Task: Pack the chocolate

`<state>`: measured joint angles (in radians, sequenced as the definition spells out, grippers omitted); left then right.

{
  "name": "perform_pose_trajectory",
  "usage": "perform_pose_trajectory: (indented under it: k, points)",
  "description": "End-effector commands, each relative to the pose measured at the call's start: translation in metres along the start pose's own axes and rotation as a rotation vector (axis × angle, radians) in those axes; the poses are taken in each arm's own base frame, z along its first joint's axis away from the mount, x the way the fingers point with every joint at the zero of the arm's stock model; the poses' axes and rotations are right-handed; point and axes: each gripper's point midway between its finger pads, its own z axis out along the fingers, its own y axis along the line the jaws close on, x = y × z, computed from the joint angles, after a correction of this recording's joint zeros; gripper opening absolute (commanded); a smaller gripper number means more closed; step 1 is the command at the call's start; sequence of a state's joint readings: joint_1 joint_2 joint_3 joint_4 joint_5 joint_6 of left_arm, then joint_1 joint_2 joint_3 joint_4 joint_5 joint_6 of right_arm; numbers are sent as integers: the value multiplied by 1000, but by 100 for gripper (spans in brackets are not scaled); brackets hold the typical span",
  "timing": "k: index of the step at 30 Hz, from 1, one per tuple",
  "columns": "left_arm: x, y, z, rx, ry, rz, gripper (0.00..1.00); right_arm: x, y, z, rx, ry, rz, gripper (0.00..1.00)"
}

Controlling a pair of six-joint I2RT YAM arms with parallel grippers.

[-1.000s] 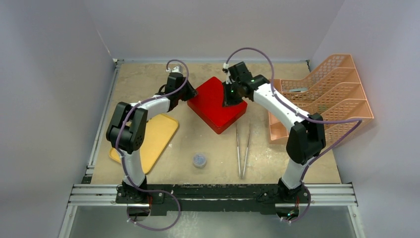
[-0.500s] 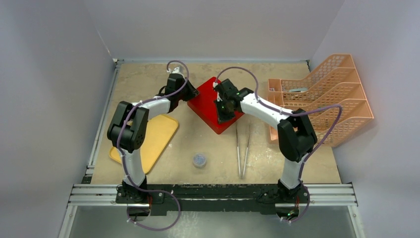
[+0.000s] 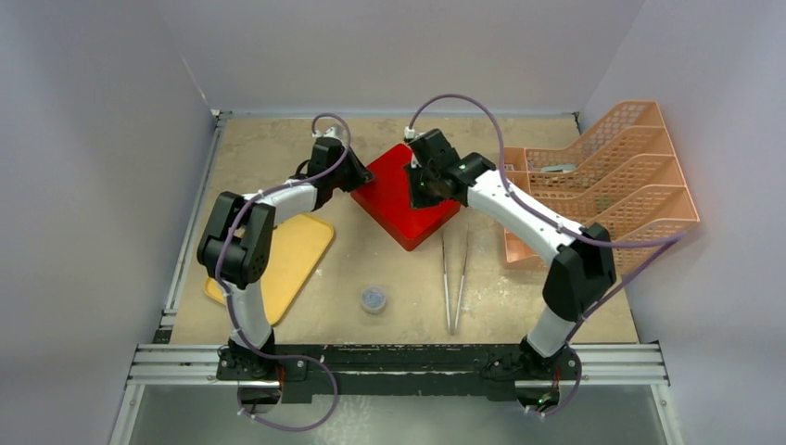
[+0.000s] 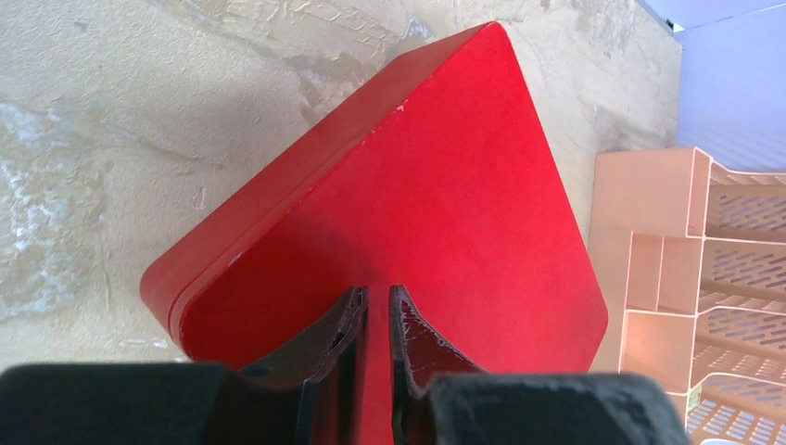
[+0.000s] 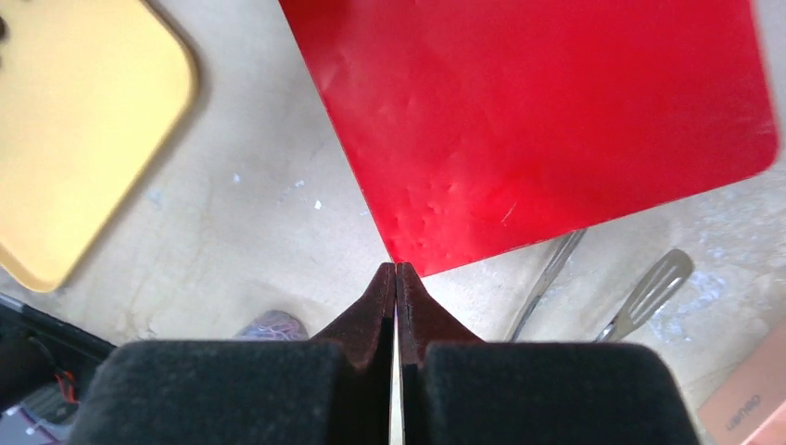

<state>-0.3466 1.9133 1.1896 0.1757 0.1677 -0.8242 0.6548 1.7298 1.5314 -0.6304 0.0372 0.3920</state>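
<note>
No chocolate shows in any view. A closed red box [image 3: 404, 206] lies turned like a diamond in the middle of the table. My left gripper [image 3: 358, 178] rests at the box's left corner; in the left wrist view its jaws [image 4: 377, 292] stand over the red lid [image 4: 436, 167], shut to a thin slit with nothing between them. My right gripper [image 3: 422, 188] hovers over the box's far right part. In the right wrist view it is shut [image 5: 396, 267], its tips over a corner of the lid [image 5: 538, 120], holding nothing.
A yellow tray [image 3: 289, 255] lies at the left, under my left arm. A small round grey-blue cap [image 3: 373, 298] sits near the front. Metal tweezers [image 3: 454, 278] lie right of it. An orange mesh rack [image 3: 612, 181] fills the right side.
My right gripper swept toward me across the red lid, then drew back toward the far side, staying shut. The left arm and the box have not moved.
</note>
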Motion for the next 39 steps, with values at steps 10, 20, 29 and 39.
perform_pose_trajectory:
  k: [10, 20, 29, 39]
  points:
    - [-74, -31, -68, -71, -176, 133, 23, -69, -46, -6, 75, -299, 18, 0]
    - [-54, -11, -53, -106, -111, 135, 27, -38, -100, 60, 157, -161, 91, 0]
    - [-45, -8, -58, -95, -98, 133, 29, -17, -120, 66, 198, -86, 144, 0]
    - [-60, -48, -134, -10, -142, 247, 70, -41, -102, -24, 123, -273, 156, 39]
